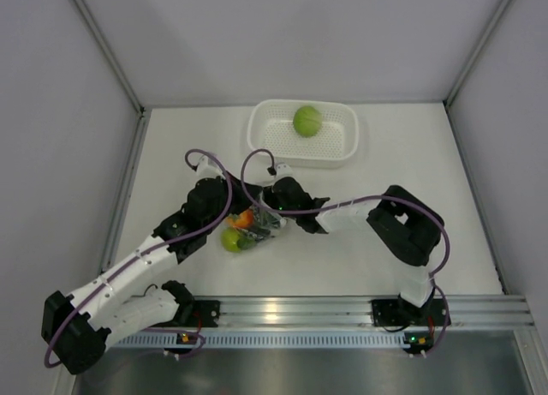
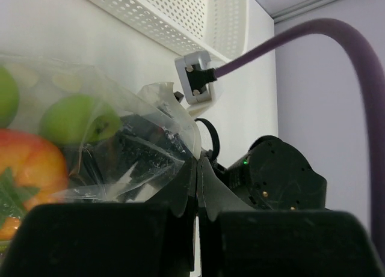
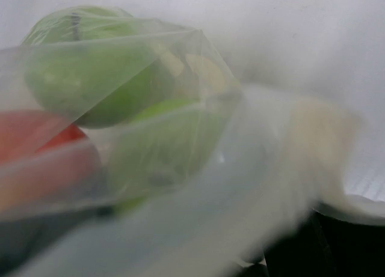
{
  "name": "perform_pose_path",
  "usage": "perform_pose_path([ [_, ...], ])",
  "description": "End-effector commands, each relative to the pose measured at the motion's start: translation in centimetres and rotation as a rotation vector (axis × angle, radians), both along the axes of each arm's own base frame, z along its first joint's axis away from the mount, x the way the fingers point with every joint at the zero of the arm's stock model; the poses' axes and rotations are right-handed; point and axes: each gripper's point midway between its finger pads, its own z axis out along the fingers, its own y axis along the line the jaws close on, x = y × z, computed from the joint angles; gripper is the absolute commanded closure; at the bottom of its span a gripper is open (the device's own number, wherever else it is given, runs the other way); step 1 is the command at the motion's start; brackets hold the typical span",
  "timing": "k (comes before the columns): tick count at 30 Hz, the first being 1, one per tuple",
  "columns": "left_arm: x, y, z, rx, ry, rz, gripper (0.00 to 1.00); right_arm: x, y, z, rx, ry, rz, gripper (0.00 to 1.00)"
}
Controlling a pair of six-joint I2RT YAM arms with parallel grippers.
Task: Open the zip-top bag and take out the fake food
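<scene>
The clear zip-top bag [image 1: 251,229] lies on the table between my two grippers, with fake food inside: a green apple [image 1: 232,239] and a red-yellow apple [image 1: 244,218]. My left gripper [image 2: 197,164] is shut on a thin edge of the bag [image 2: 150,145]. Through the plastic, that view shows a green apple [image 2: 75,118] and the red-yellow apple [image 2: 27,169]. My right gripper [image 1: 269,221] is pressed against the bag's right side. Blurred plastic fills its wrist view, showing green fruit [image 3: 78,66] and a red one [image 3: 42,151]; its fingers are hidden.
A white perforated basket [image 1: 265,138] stands at the back of the table with a pale green ball [image 1: 307,119] in it. The basket's wall [image 2: 180,18] rises just beyond the bag. White side walls enclose the table on the left and right.
</scene>
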Motion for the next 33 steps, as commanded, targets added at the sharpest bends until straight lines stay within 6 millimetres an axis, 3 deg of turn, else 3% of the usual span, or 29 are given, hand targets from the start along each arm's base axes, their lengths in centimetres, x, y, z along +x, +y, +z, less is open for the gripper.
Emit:
perform_pose_path([
  [1,0.5,0.6,1.0,0.005,-0.049,0.033,1.00,-0.3,-0.4,4.2,0.029,-0.080,0.007,0.32],
  [2,0.6,0.6,1.1,0.006,-0.051,0.036,1.00,-0.4,-0.6,5.4,0.042,-0.096,0.007,0.32],
  [14,0.9,1.1,0.3,0.021,-0.038,0.070,1.00,-2.1,-4.2,11.3,0.046,-0.162,-0.007,0.32],
  [18,1.0,1.4,0.3,0.011,-0.037,0.094,1.00,-2.9,-6.2,12.8,0.011,-0.186,-0.005,0.32],
  [20,1.0,1.6,0.4,0.004,-0.036,0.105,1.00,-2.9,-6.9,14.6,0.022,-0.220,-0.017,0.32],
  [21,1.0,1.6,0.4,-0.002,-0.033,0.109,1.00,-2.9,-8.1,14.0,-0.035,-0.211,-0.034,0.32],
  [26,0.8,1.9,0.4,-0.019,-0.035,0.118,1.00,-0.3,-11.9,16.6,-0.091,-0.248,-0.137,0.32],
  [31,0.4,2.1,1.0,-0.038,-0.045,0.114,1.00,5.9,-16.5,18.0,-0.167,-0.244,-0.273,0.32],
  [33,0.3,2.0,1.3,-0.044,-0.050,0.108,1.00,8.9,-18.8,16.9,-0.214,-0.216,-0.334,0.32],
])
